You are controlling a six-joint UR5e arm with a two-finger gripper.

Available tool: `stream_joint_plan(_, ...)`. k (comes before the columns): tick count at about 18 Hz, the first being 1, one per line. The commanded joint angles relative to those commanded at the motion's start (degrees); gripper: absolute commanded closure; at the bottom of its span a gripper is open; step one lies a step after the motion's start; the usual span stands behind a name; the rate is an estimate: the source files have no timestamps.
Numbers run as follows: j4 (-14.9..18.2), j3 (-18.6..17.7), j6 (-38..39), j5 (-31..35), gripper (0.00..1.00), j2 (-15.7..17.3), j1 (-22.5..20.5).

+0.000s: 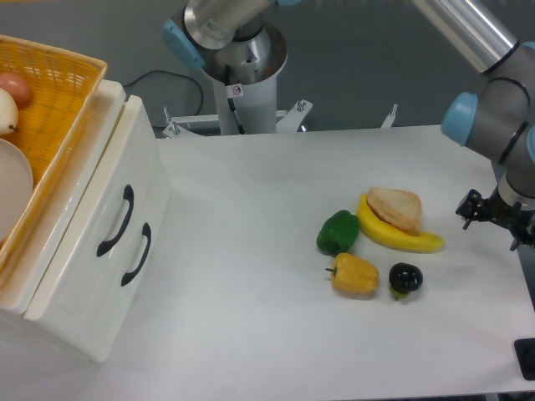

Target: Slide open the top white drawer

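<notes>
While the arm hung at the right edge of the table [251,209], its gripper [499,219] was only partly in frame, but the jaws were parted. Far to the left sat the white cabinet, the top white drawer [104,188] pushed in, its black handle [114,220] above the lower drawer's handle [136,254]. An orange basket [58,92] rested on top. A banana [401,238], bread [394,208], green pepper [338,231], yellow pepper [354,275] and a dark fruit [405,278] lay near the gripper.

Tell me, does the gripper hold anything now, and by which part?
It holds nothing: the gripper is open, cut off by the right edge, far from the top white drawer.
</notes>
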State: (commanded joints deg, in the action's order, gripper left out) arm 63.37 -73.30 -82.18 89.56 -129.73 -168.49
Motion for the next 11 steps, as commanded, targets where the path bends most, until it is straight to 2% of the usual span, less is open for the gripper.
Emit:
stream_joint_plan(5,0.09,0.0,0.17,-0.09,0.0,0.09,0.09)
stream_joint_plan(11,0.0,-0.26,1.14,-1.67,0.0,1.67,1.32)
